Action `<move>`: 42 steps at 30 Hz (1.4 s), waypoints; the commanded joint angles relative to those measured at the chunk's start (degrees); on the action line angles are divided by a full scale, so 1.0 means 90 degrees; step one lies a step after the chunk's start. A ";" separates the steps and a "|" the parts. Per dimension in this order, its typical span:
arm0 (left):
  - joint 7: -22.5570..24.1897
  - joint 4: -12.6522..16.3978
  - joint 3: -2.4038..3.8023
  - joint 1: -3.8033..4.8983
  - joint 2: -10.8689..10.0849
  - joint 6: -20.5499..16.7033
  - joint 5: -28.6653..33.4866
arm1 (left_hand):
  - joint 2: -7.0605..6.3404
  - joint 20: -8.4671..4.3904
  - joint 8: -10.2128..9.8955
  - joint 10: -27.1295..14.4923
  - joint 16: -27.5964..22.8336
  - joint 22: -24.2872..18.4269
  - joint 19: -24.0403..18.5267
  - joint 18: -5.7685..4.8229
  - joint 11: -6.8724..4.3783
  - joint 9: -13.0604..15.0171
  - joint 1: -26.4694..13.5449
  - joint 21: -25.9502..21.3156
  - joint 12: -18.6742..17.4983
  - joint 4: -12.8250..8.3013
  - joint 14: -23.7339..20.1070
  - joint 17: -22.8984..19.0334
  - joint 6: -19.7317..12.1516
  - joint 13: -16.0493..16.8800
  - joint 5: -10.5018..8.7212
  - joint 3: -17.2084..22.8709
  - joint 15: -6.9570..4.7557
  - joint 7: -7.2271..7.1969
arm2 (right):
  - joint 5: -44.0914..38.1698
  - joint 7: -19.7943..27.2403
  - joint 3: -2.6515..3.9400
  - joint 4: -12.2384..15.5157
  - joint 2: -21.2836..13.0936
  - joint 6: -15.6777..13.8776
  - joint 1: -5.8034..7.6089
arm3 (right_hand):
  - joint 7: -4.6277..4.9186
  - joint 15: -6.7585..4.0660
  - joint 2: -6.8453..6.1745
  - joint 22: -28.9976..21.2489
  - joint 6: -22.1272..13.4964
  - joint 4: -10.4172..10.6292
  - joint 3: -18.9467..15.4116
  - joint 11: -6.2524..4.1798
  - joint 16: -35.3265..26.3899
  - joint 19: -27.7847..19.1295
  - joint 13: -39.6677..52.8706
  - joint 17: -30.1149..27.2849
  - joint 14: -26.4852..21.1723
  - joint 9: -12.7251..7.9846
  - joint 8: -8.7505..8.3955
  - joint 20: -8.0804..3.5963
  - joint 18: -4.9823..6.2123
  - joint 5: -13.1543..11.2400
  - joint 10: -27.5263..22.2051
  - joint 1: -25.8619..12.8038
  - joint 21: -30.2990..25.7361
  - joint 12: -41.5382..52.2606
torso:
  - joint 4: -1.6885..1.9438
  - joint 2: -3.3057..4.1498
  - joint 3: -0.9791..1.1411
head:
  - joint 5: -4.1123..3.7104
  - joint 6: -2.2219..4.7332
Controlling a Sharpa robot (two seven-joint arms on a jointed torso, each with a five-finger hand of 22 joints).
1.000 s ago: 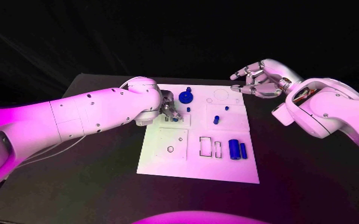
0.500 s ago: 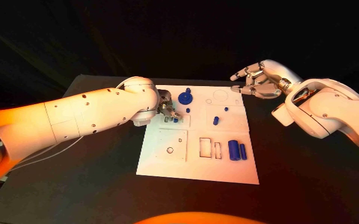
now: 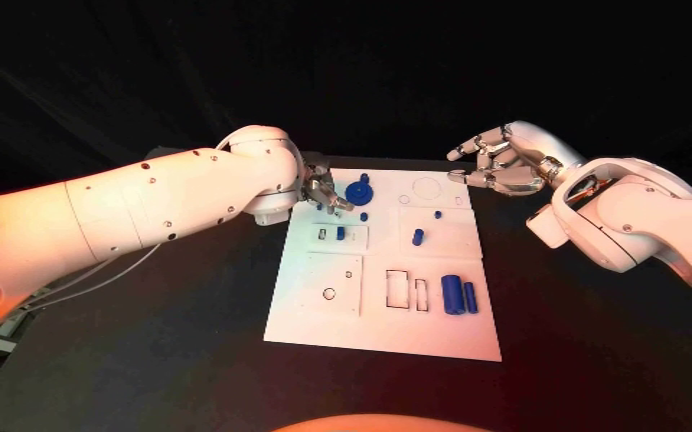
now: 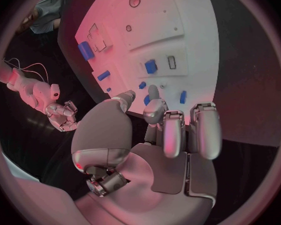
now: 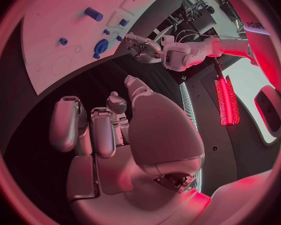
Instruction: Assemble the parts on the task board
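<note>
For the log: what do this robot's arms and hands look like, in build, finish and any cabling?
Both arms are smooth, rounded white shells dotted with small dark screw holes. The left arm has a thin pale cable trailing beneath it. The right arm shows a round dark opening with coppery parts at a joint. The left hand and right hand are silver metal, with segmented fingers and pale rounded pads.

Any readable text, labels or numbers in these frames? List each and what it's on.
Task board: outlines and holes only, no print.
Blue parts: unmarked.
Left hand, right hand: no readable marking.
Right wrist view: dark letters at the circle's rim, cut off, unreadable.
</note>
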 commanded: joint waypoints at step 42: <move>0.0159 -0.2468 -0.0167 0.0125 0.1001 0.0784 0.0499 | 0.0150 0.0157 -0.0769 -0.0560 -0.0032 -0.0038 -0.0009 -0.0030 0.0266 -0.0837 0.0440 -0.0134 -0.0677 0.0019 0.0527 0.1217 -0.0400 -0.0858 0.0010 -0.0530 0.0206 0.0299 | -0.0007 0.0016 -0.0001 0.0000 0.0070 0.0060 -0.0019 | 0.0028 -0.0025 0.0003 -0.0006 -0.0009 0.0015 -0.0002 0.0005 -0.0018 -0.0042 -0.0004 0.0661 0.0324 -0.0008 0.0027 0.0003 0.0083 0.0003 -0.0047 -0.0065 -0.0017 -0.0027 | -0.0014 0.0039 0.0004 | 0.0016 0.0098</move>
